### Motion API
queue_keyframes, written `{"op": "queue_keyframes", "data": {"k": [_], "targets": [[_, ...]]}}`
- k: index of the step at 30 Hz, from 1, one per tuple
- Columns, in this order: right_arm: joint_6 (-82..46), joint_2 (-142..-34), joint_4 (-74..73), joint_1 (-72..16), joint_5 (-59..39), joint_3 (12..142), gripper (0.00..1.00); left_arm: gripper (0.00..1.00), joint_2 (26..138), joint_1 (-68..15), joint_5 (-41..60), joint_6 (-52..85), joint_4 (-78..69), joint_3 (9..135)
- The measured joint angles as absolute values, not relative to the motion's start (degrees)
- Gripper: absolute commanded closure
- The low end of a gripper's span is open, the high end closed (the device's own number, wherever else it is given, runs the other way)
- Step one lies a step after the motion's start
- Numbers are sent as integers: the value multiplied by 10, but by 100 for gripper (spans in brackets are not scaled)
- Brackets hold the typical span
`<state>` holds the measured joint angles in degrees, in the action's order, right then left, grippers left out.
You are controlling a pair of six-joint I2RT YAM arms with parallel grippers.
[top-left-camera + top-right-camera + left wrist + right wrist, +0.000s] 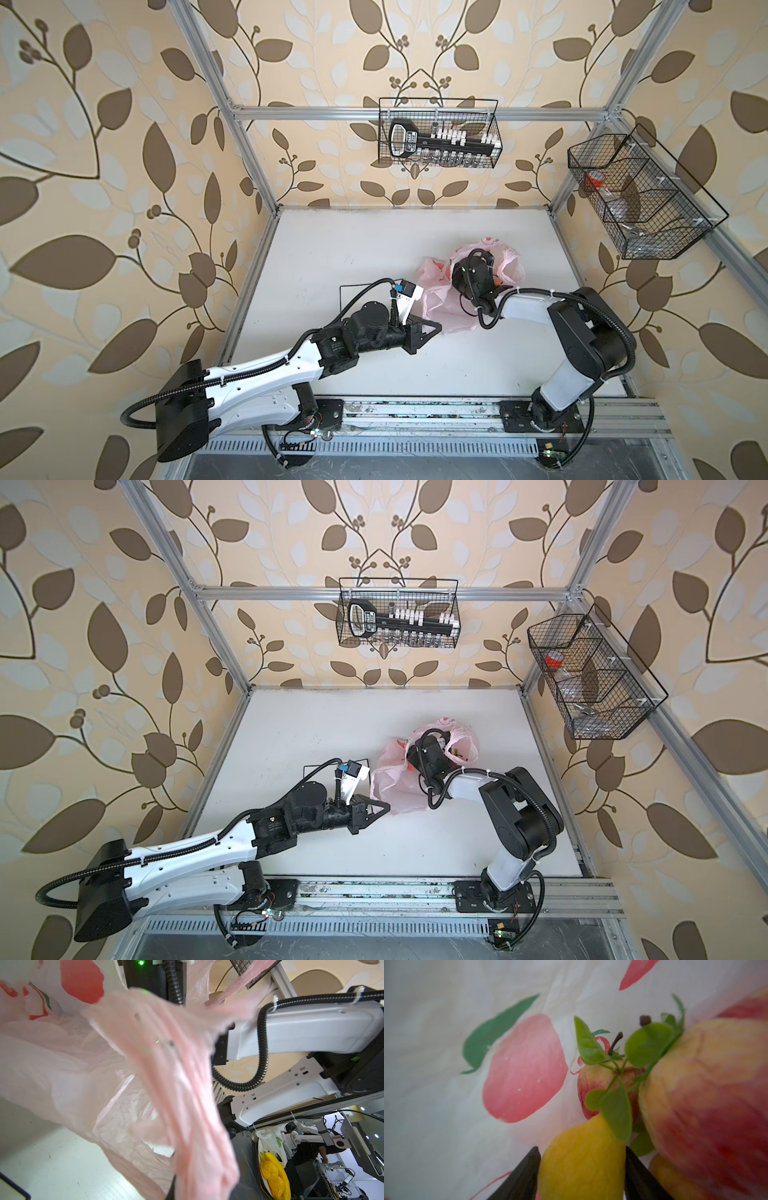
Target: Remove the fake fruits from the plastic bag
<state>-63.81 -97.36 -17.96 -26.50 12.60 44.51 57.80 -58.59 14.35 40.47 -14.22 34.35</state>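
White table (332,249) | left claw (434,329) pinching plastic bag (436,299) | right claw (581,1148) straddles yellow pear (581,1169) inside bag, grip unclear

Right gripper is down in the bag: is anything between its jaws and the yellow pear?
Nothing visible: in the right wrist view the right gripper straddles the yellow pear directly, inside the plastic bag. A leaf sprig overlaps the pear's far end and a peach sits close beside it, so both may drag along.
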Motion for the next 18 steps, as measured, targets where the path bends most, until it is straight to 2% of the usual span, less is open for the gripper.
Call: {"op": "queue_keyframes", "data": {"k": [6, 12, 18], "targets": [[-645, -978, -187, -261, 122, 446, 51, 100, 567, -586, 139, 404, -138, 343], [-641, -970, -187, -261, 121, 444, 53, 100, 563, -586, 122, 404, -134, 343], [-616, -889, -187, -261, 116, 405, 53, 100, 563, -586, 98, 405, -113, 343]]}}
